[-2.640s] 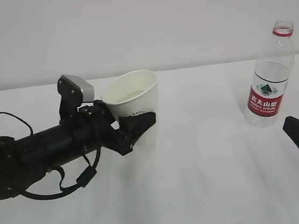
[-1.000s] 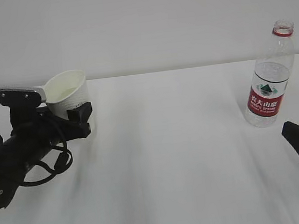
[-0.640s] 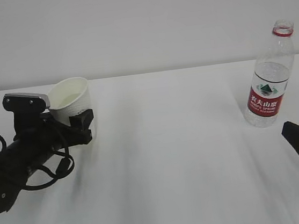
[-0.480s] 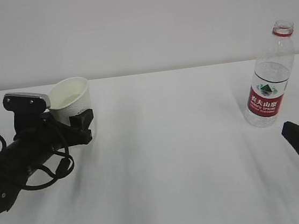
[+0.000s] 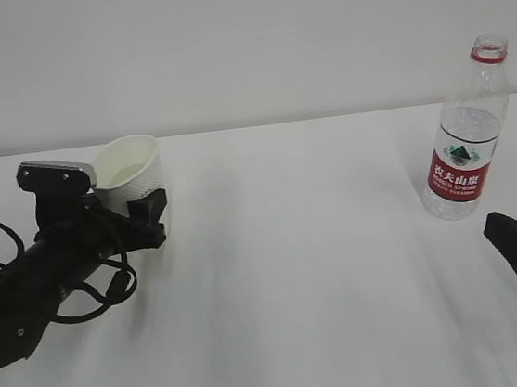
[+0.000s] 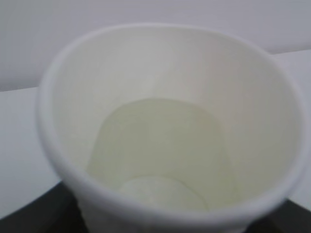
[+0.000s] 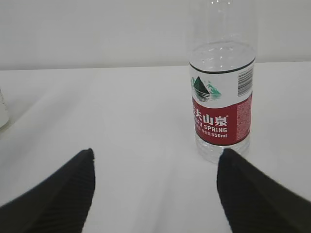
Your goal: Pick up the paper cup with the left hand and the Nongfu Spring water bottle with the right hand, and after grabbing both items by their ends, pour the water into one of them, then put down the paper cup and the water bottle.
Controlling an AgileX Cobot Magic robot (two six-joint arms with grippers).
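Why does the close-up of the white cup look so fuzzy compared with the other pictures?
In the left wrist view the small white tapered paper cup fills the frame, so close that its rim blurs; in the right wrist view the tall clear plastic bottle with the red label is sharp enough to read, while the dark fingertips are soft; the exterior view is evenly lit, with faint shadows.
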